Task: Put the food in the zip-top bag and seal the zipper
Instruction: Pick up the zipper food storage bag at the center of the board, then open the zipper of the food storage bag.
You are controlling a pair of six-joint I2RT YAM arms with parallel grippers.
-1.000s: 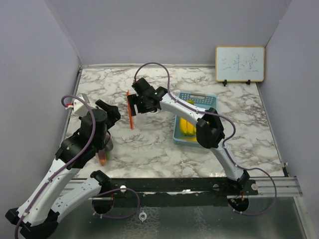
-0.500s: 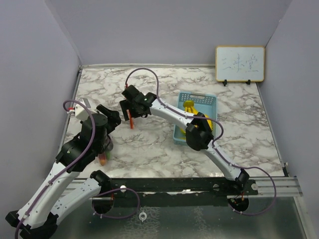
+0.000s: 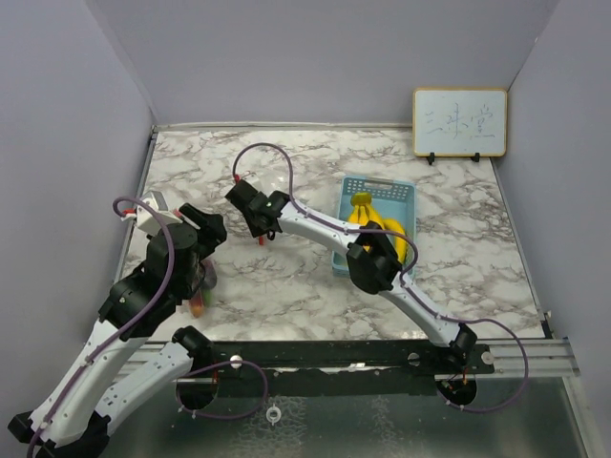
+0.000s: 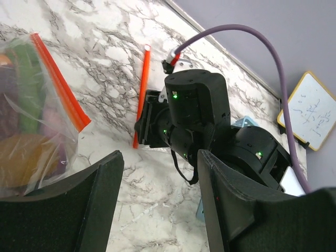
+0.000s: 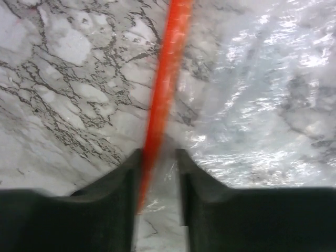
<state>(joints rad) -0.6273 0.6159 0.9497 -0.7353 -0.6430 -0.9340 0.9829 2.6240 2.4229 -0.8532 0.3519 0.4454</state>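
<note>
Entry, as I read it from my station:

- Zip-top bag [image 4: 31, 121]: beside my left arm. A green vegetable [image 4: 23, 79] shows through the plastic.
- Bananas [image 3: 374, 227]: in the blue basket [image 3: 380, 184], well apart from the bag.
- Left gripper [image 4: 160, 155]: fingers spread, nothing between them.
- Right gripper [image 5: 157, 153]: a finger on each side of the orange zipper strip [image 5: 167, 79] (whether it pinches, I cannot tell).
- Step: I judge bag-mouth handling, with filling unfinished. Next I need a firm hold on the strip.
- Writing: the whiteboard [image 3: 459, 122] bears handwritten marks I cannot read.
</note>
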